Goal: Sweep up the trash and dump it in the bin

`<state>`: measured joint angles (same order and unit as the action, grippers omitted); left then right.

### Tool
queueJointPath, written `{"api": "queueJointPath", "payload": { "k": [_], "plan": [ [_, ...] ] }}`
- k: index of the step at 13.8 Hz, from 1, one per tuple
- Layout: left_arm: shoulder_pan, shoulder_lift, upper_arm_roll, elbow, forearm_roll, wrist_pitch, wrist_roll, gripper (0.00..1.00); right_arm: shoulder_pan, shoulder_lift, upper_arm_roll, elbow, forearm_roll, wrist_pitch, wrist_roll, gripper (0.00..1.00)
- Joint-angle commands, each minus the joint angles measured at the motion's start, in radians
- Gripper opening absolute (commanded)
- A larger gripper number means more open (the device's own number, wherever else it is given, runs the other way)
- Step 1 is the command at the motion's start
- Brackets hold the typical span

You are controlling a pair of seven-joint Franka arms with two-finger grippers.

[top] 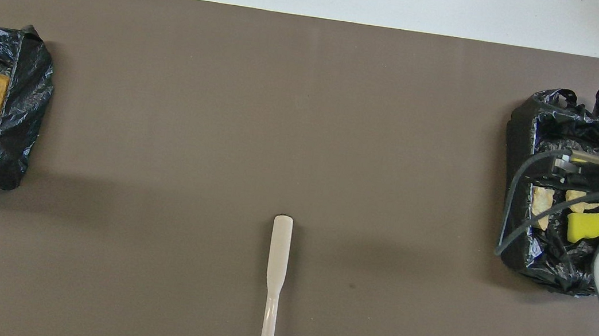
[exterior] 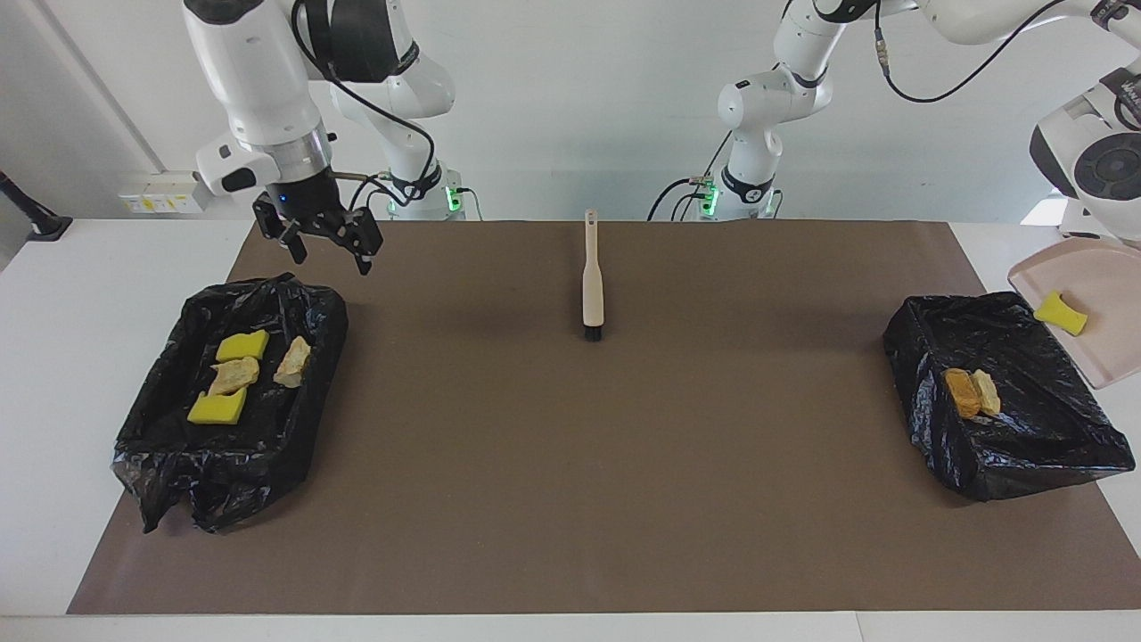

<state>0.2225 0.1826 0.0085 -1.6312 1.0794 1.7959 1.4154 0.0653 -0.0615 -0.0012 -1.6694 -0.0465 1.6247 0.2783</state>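
The beige dustpan hangs tilted over the edge of the black-lined bin at the left arm's end, under the left arm's wrist; the left gripper itself is hidden. One yellow sponge piece of trash lies on the pan. An orange lump and a beige lump lie in that bin. My right gripper is open and empty, raised over the bin at the right arm's end. That bin holds two yellow sponges and two tan lumps.
The beige brush lies flat on the brown mat midway between the two bins, its handle toward the robots and its bristle end away from them. It also shows in the overhead view as the brush.
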Motion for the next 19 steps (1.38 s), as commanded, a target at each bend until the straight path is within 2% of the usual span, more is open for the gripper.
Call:
{"api": "queueJointPath", "payload": {
  "k": [1,5,6,8,9,11,13,16,19],
  "plan": [
    [-0.084,-0.032,0.008,-0.033,0.072,-0.105,-0.064,0.0,-0.035,-0.029,0.0,0.016,0.046,-0.095,-0.037,1.0],
    [-0.153,-0.015,0.007,-0.084,0.142,-0.158,-0.087,0.0,-0.018,-0.037,-0.005,0.01,0.047,-0.131,-0.08,1.0],
    [-0.153,-0.015,0.007,-0.084,0.143,-0.158,-0.087,0.0,0.011,-0.032,-0.034,0.02,0.042,-0.131,-0.097,1.0],
    [-0.158,-0.028,0.002,-0.046,0.133,-0.139,-0.07,0.0,0.05,-0.023,-0.103,0.031,0.045,-0.131,-0.109,1.0],
    [-0.158,-0.031,-0.004,-0.007,0.117,-0.138,-0.041,0.0,0.045,-0.023,-0.106,0.031,0.047,-0.132,-0.132,1.0],
    [-0.166,-0.025,-0.03,0.033,0.01,-0.136,-0.018,0.0,0.041,-0.03,-0.106,0.033,0.05,-0.134,-0.162,1.0],
    [-0.215,-0.025,-0.047,0.03,-0.066,-0.138,-0.019,0.0,0.039,-0.029,-0.108,0.033,0.05,-0.143,-0.162,1.0],
    [-0.273,-0.017,-0.047,0.031,-0.281,-0.136,-0.053,0.0,0.039,-0.035,-0.108,0.031,0.053,-0.131,-0.165,1.0],
    [-0.359,0.014,-0.047,0.028,-0.415,-0.15,-0.269,0.0,0.039,-0.038,-0.108,0.028,0.053,-0.132,-0.18,1.0]
  ]
}}
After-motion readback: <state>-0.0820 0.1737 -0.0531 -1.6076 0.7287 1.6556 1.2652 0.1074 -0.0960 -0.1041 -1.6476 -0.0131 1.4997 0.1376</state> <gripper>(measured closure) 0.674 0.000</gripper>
